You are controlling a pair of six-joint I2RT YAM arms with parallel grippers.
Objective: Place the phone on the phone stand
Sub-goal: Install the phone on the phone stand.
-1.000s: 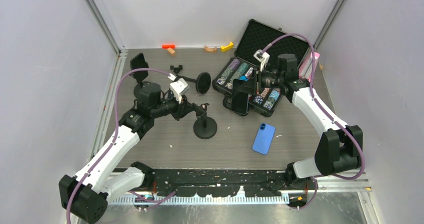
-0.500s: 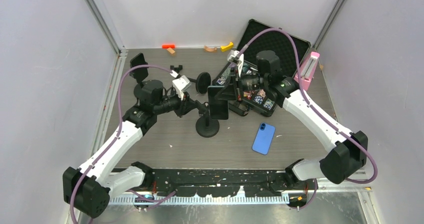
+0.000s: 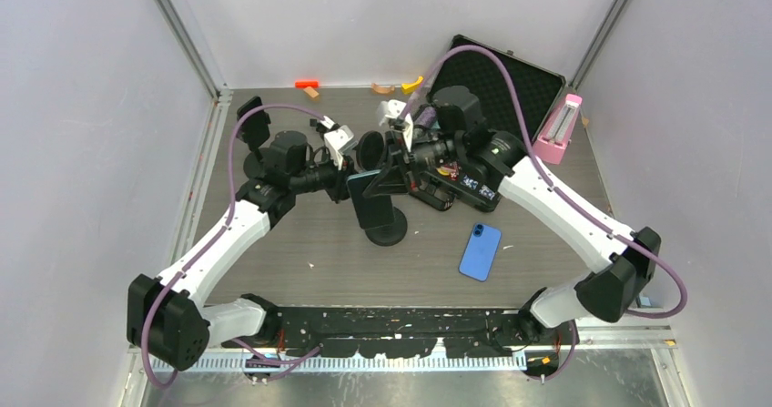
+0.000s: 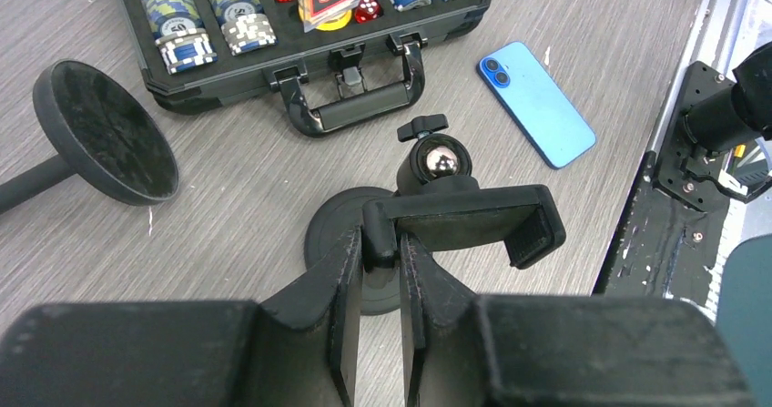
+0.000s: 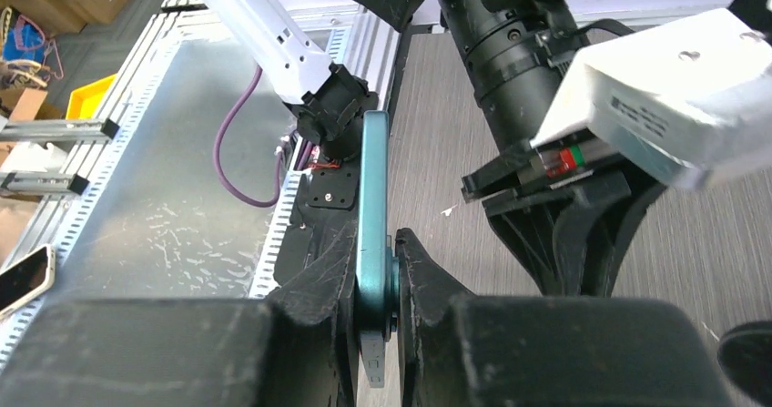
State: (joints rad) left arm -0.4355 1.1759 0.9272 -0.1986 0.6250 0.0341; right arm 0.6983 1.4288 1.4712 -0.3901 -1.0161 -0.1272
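Clamped the right gripper (image 5: 373, 284) on a teal phone (image 5: 372, 179), gripped edge-on between the fingers in the right wrist view. Carried that phone leftward from over the chip case (image 4: 309, 25), its place a second earlier, past mid-frame half a second ago, to the centre of the top view, directly above the stand (image 3: 387, 235) and just in front of the left gripper (image 3: 344, 179). Could not tell from above whether phone and cradle touched. Kept the left gripper closed on the left end of the stand's cradle, as in both earlier frames, though raised a little toward the top of the frame, with the round base nudged slightly right. Showed the cradle empty in the left wrist view, with the shiny ball joint just behind it. Left a blue phone (image 3: 480, 251) flat on the table (image 3: 300, 243), lower right of centre, unmoved and well apart from the stand. Left a second stand (image 4: 91, 134) lying on its side near the case, also unmoved.
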